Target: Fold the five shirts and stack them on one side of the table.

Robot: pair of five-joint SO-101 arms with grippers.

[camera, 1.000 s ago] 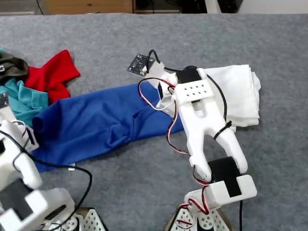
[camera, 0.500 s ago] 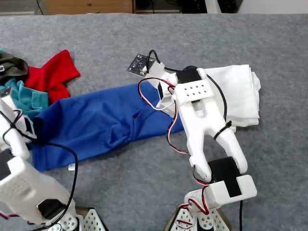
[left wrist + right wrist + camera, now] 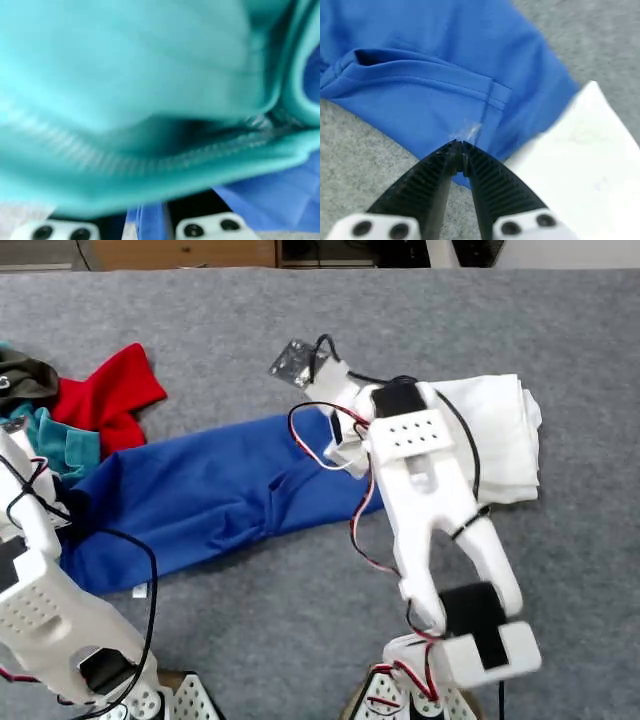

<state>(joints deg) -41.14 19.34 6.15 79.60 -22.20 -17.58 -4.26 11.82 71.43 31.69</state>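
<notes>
A blue shirt (image 3: 200, 500) lies stretched across the middle of the grey table. My right gripper (image 3: 460, 150) is shut and empty above its right end (image 3: 445, 60), just beside the folded white shirt (image 3: 495, 440) (image 3: 580, 165). The right arm (image 3: 420, 470) covers that spot in the high view. My left arm (image 3: 30, 500) stands over the blue shirt's left end, next to the teal shirt (image 3: 60, 440). Teal fabric (image 3: 125, 75) hangs close in front of the left wrist camera, with blue cloth (image 3: 280, 200) below it.
A red shirt (image 3: 110, 395) and a dark olive one (image 3: 20, 375) lie bunched with the teal one at the far left. Bare grey table surface (image 3: 250, 620) runs along the front, between the arm bases. Wooden furniture (image 3: 180, 252) lines the back edge.
My left gripper has turned and closed, almost in place. The right arm has risen slightly.
</notes>
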